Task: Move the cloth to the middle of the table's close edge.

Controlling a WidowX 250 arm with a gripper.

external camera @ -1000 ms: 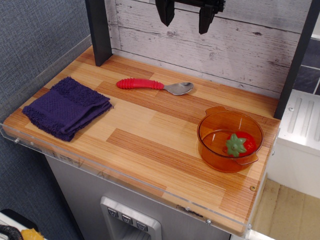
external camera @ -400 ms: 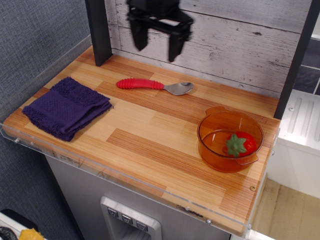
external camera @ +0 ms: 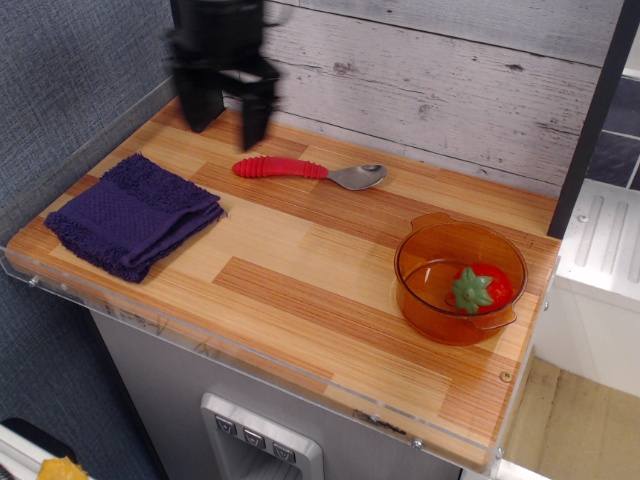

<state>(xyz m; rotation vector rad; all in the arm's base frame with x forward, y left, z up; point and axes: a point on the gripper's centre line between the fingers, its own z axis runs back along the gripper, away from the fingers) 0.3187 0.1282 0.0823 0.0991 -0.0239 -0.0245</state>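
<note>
Above the table's (external camera: 300,270) far-left corner, our gripper (external camera: 226,112) hangs with jaws apart, empty; we should lower squarely over the cloth (external camera: 133,213), pinching its folded centre.

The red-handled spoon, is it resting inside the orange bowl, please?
No, the red-handled metal spoon lies on the wooden table, apart from the orange plastic bowl.

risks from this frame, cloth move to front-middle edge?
1. The cloth lies near the table's left front corner; a pinch on one folded layer could unfold it or drag it over the rim.
2. The pincer, blurred and open above the back left, hangs close to the red-handled spoon; a low sweep might knock it.
3. Overshooting right could nudge the orange bowl holding the toy strawberry.
</note>
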